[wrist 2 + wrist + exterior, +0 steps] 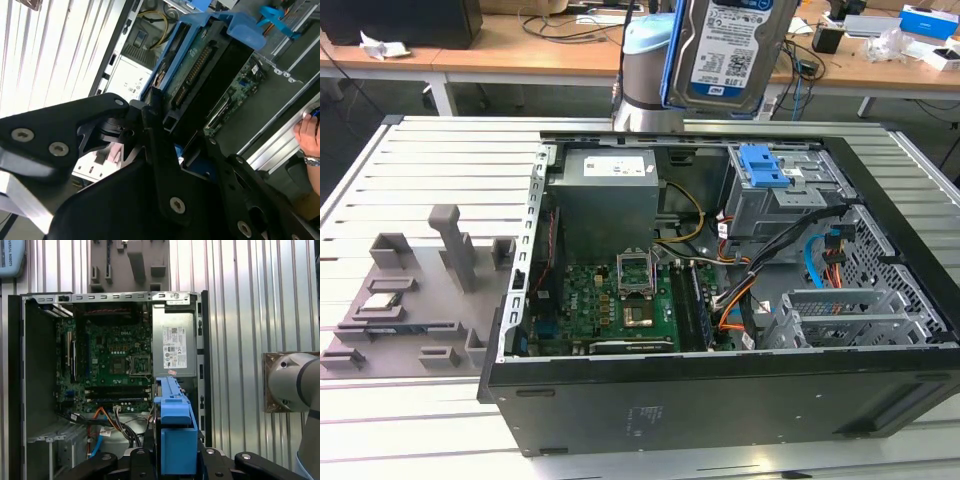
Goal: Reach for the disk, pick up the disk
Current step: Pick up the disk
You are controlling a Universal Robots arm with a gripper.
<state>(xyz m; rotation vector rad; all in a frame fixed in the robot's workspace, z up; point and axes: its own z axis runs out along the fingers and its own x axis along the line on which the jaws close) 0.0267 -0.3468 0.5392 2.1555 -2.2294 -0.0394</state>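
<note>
Well, the disk is up in the air, off at about one o'clock from the middle of the open case in the exterior view. It hangs upright above the case's far rim, label face toward the camera, with a blue rail down the edge on the exterior view's left. Just behind it, at its nine o'clock, stands the arm with its pale blue cap.

The claw is clamped on the disk: in the first wrist view black fingers press against both sides of the blue rail, and in the second wrist view the disk's connector edge and dark underside run out from between them.

Below, the case lies on its side on the slatted metal counter, lid off. Inside it, the green board sits at about seven o'clock from the case's middle, the grey power supply at eleven o'clock, and a metal drive cage with a blue latch at one o'clock. Orange, black and blue cables trail across the floor of the case between the board and the cage.

At nine o'clock from the case, right up beside it, a grey fixture plate with upright blocks rests on the counter. In the second wrist view a person's hand, with a band at the wrist, rests near the case's edge.
</note>
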